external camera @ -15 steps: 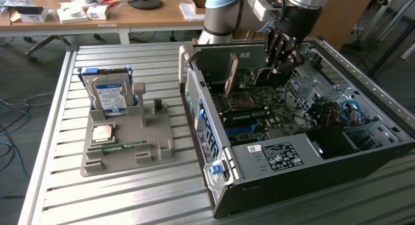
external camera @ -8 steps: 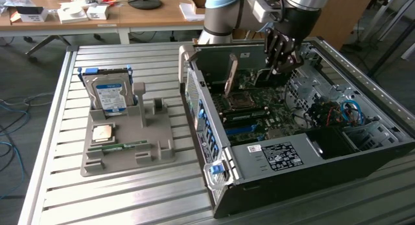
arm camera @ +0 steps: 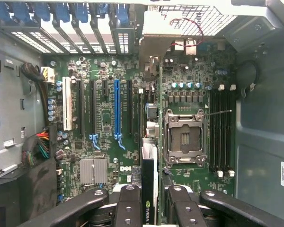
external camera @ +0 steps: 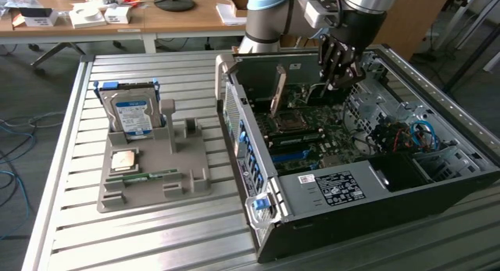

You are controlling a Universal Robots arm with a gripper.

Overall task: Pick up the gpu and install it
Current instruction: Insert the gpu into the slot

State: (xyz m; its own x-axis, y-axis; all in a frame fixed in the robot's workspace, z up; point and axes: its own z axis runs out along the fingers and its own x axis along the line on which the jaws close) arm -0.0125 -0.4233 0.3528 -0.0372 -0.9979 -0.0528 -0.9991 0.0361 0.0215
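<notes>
The arm's black, multi-fingered pincer [external camera: 341, 69] is seen inside the open black and grey metal computer case [external camera: 375, 189], which lies on its side on the slatted aluminium surface [external camera: 156, 236]. Between its fingers [arm camera: 128, 205] the gpu [arm camera: 149, 165], a thin dark green circuit card with a pale metal bracket [external camera: 278, 89] at one end, is pinched edge-on, with a finger set against each face. The card is held upright over the green motherboard [arm camera: 104, 142], between the long blue slot [arm camera: 117, 109] and the square silver processor socket [arm camera: 184, 137]. Whether its lower edge is already seated in a slot cannot be judged from these angles. On the exterior view's left, well apart from the case, a grey plastic holder [external camera: 187, 186] is seen carrying a boxy silver hard drive [external camera: 133, 114] upright and a narrow green memory stick [external camera: 144, 177] lying flat.
</notes>
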